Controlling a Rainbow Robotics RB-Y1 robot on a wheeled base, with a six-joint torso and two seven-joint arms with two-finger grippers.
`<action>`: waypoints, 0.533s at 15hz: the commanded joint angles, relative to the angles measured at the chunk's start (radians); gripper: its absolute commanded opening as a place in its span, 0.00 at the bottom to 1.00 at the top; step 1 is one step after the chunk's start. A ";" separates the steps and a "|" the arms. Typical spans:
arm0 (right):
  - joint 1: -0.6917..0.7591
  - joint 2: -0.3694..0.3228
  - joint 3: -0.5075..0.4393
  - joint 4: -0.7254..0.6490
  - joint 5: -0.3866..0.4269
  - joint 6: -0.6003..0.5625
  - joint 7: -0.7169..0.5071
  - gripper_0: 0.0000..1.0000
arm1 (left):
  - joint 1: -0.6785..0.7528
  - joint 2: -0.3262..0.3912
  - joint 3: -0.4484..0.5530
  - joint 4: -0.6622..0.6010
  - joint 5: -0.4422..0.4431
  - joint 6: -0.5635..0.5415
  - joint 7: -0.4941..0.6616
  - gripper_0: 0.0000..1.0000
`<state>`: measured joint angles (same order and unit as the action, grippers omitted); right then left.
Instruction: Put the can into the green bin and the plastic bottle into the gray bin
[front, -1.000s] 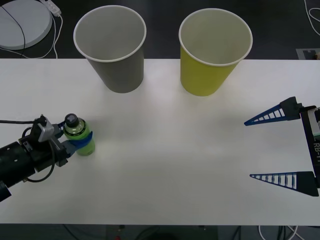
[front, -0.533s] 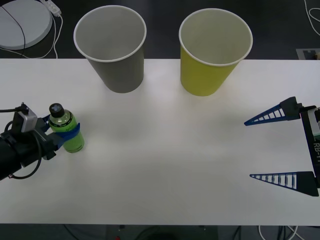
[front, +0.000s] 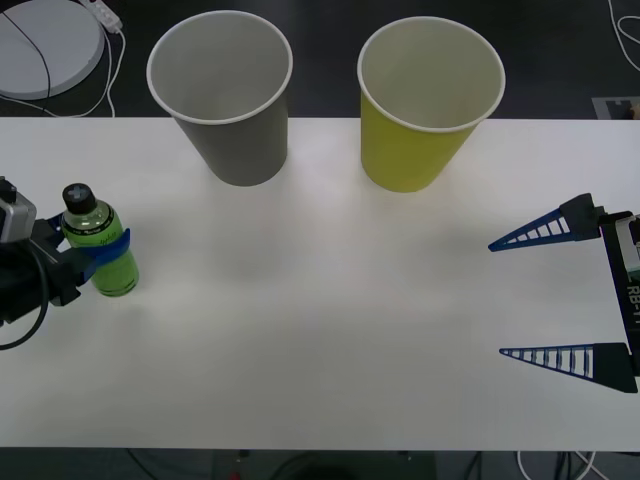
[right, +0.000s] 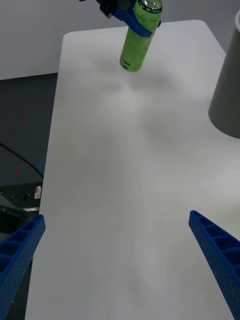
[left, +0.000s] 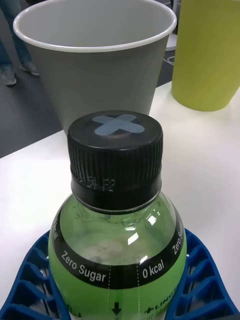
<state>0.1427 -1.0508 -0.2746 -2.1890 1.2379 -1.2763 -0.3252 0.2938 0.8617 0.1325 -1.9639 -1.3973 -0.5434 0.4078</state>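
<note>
Leftward and away from the gray bin (front: 222, 92), the bottle (front: 97, 243) is being carried, pinched upright by the left gripper (front: 85, 255); right gripper (front: 560, 295) jaws are being held spread.

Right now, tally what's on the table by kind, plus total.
Cups: 2, a gray cup and a green cup
Bottles: 1, the bottle, upright in the left claw
Total: 3

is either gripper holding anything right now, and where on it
The left gripper holds the plastic bottle, its blue fingers closed around the body just below the shoulder. The right gripper is open and holds nothing.
</note>
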 joint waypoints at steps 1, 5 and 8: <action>0.000 0.000 0.000 0.000 0.000 0.000 0.000 1.00 | -0.007 0.026 0.058 -0.013 -0.054 -0.092 0.097 0.00; 0.000 0.000 0.000 0.000 0.000 0.000 0.000 1.00 | -0.042 0.066 0.147 -0.013 -0.089 -0.214 0.189 0.00; 0.000 0.000 0.000 0.000 0.000 0.000 0.000 1.00 | -0.073 0.089 0.153 -0.015 -0.103 -0.217 0.212 0.00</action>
<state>0.1427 -1.0508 -0.2746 -2.1890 1.2379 -1.2763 -0.3252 0.2298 0.9454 0.2850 -1.9781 -1.4936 -0.7605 0.6165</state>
